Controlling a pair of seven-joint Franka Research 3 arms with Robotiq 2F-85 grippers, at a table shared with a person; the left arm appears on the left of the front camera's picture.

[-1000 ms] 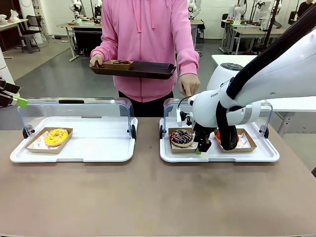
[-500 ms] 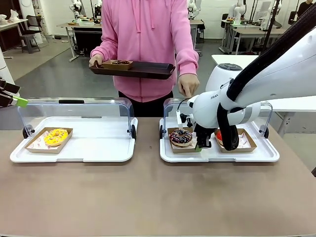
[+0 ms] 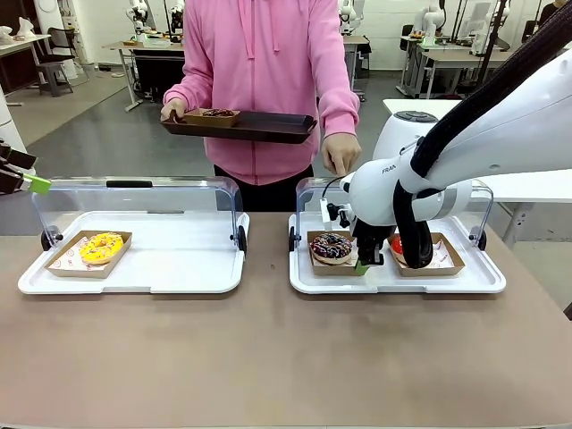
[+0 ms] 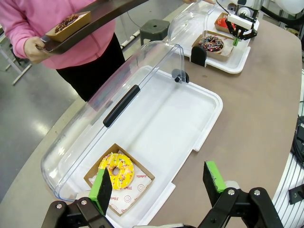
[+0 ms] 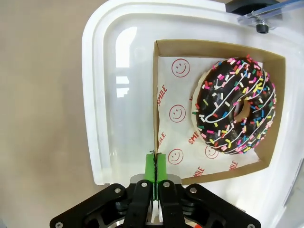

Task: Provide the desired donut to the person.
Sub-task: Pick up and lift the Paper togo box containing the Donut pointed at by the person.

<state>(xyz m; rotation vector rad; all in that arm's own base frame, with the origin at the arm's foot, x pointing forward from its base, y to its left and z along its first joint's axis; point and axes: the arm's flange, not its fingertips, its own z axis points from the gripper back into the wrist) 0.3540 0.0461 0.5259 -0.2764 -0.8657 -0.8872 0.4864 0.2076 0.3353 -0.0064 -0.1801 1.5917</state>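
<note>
Now, right pincer [image 5: 156,159]: clenched on chocolate donut tray [image 5: 213,46], counter's [image 3: 268,357] far edge.
Left pincer [image 4: 158,179]: released, above counter's left edge.

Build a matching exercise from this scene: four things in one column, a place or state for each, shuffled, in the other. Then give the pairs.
Column A
1. yellow donut
2. sprinkled chocolate donut
3. left end effector
4. right end effector

Column B
a. shut on the wall of a cardboard box
b. in the lidded tray on the robot's right
c. open, holding nothing
d. in the lidded tray on the robot's left

Pairs: 1-d, 2-b, 3-c, 4-a
</note>
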